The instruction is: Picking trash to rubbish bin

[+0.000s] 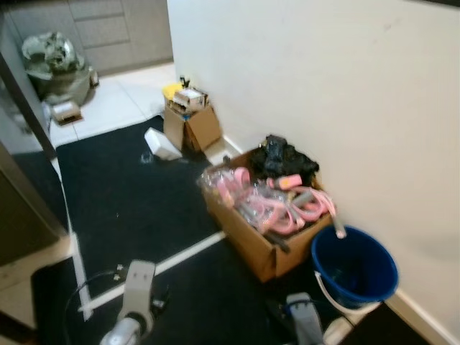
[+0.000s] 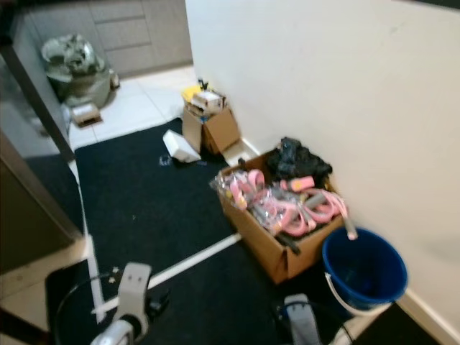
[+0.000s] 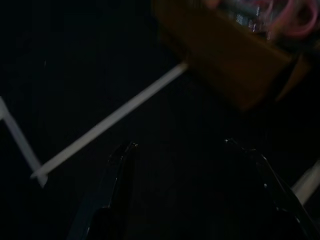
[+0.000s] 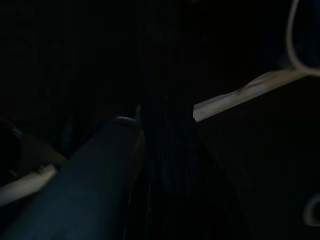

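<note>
I'm at the searching stage: nothing is picked up yet and I'm looking down a black mat (image 1: 136,194) along a white wall (image 1: 323,86). The blue rubbish bin (image 1: 354,267), a round smooth plastic bucket with a pale handle, sits by the wall just beside my right arm. Touching it on the far side is a large cardboard box (image 1: 262,241) heaped with glossy pink tubing, clear wrap and a crumpled black bag. Further along the wall stands a smaller cardboard box (image 1: 192,126) stuffed with odds and ends, and just beside it on the mat lies a flat white carton (image 1: 162,143), which I judge the likeliest loose trash. Well beyond, on the pale tiles, is a bulging grey-green sack (image 1: 54,61) with a small packet (image 1: 66,111) near it.

My left hand (image 3: 187,155) hangs low over the mat with its two black fingers spread wide apart and nothing between them; the wrist view catches the white tape line (image 3: 107,120) and a corner of the large box. My right hand (image 4: 165,150) hangs close to the bin, but its view is too dark for me to tell how its fingers stand.

Next I reckon I need to walk forward toward the white carton, bend, and bring the left hand down around its thin edge
</note>
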